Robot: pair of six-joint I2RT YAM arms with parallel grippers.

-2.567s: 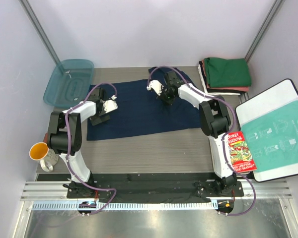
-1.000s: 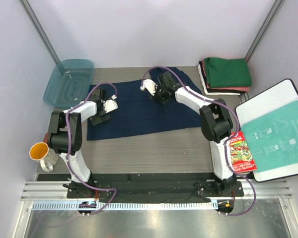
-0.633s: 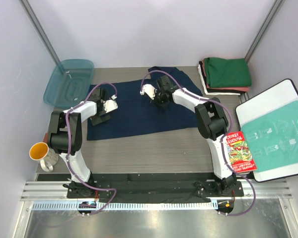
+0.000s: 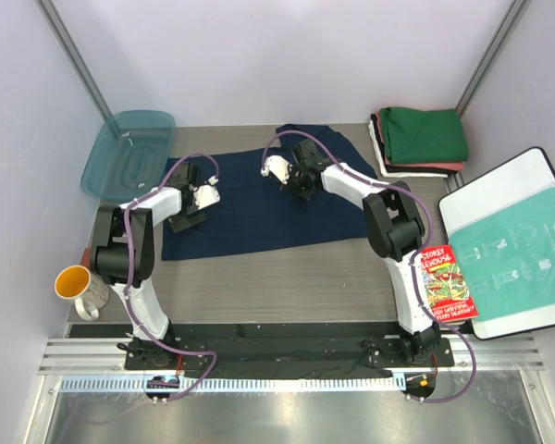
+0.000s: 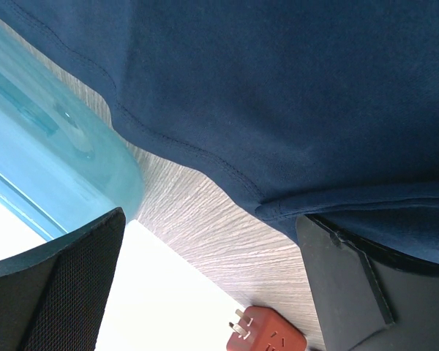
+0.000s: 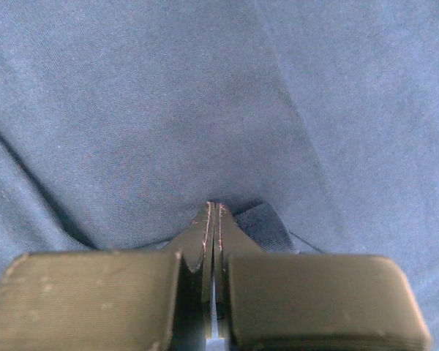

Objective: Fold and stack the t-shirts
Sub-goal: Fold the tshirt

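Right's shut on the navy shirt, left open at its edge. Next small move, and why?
Probably raise the right gripper a little: its jaws are shut with a pucker of the navy t-shirt at the tips, so a short lift would show whether the pinch holds. The left gripper stands open at the shirt's edge, gripping nothing.

navy t-shirt [image 4: 250,217]: spread flat, mid table, far edge rumpled
green t-shirt [image 4: 424,134]: folded, tops far-right stack
salmon-red t-shirt [image 4: 451,167]: folded, under green
white t-shirt [image 4: 416,174]: folded, stack bottom

Salmon tee [image 4: 449,167] & white tee [image 4: 409,173] mostly hidden under green tee [image 4: 424,134].
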